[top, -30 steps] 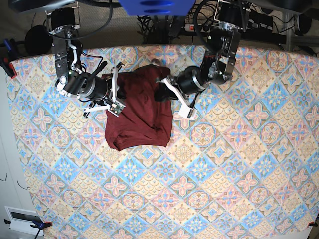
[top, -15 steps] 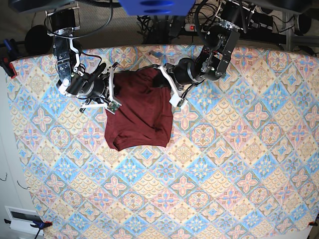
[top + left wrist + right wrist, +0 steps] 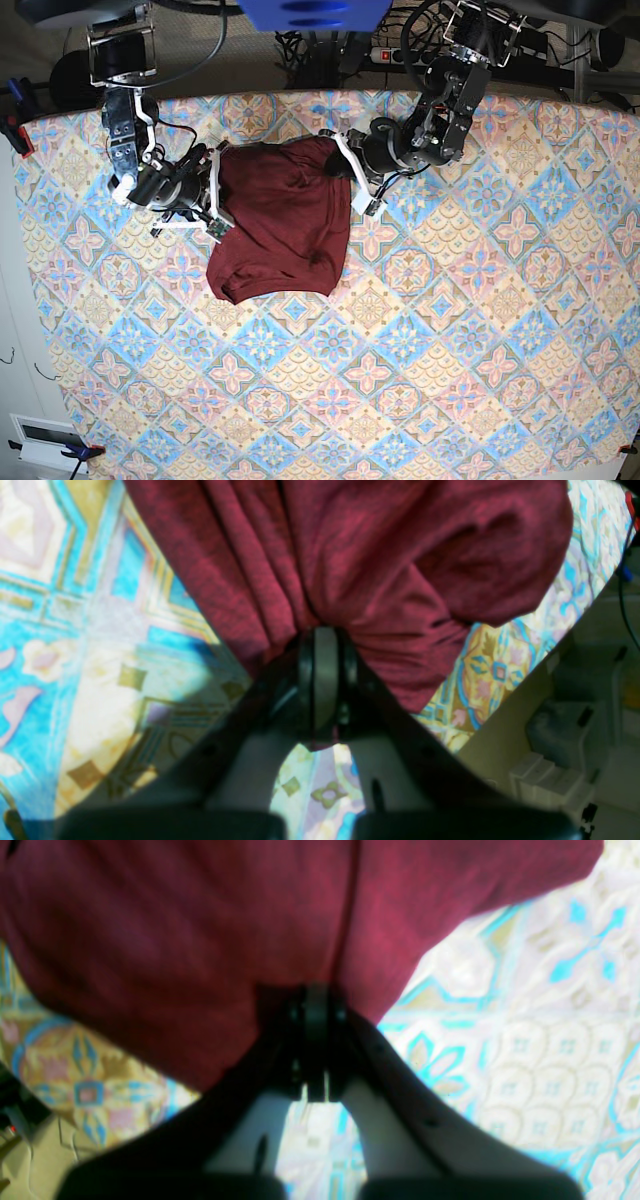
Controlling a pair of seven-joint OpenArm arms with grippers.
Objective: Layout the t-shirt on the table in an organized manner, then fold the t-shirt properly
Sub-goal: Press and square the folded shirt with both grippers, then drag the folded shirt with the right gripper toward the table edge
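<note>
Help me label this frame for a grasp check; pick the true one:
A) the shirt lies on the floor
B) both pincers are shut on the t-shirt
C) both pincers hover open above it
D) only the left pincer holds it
B: in the wrist views, the left pincer and the right pincer each pinch a bunch of the t-shirt, which rests on the table.

The dark maroon t-shirt (image 3: 285, 215) lies bunched and wrinkled near the far edge of the table (image 3: 450, 330), its top corners pulled taut and lifted. The table's covered in blue, pink and cream tile-pattern cloth.
</note>
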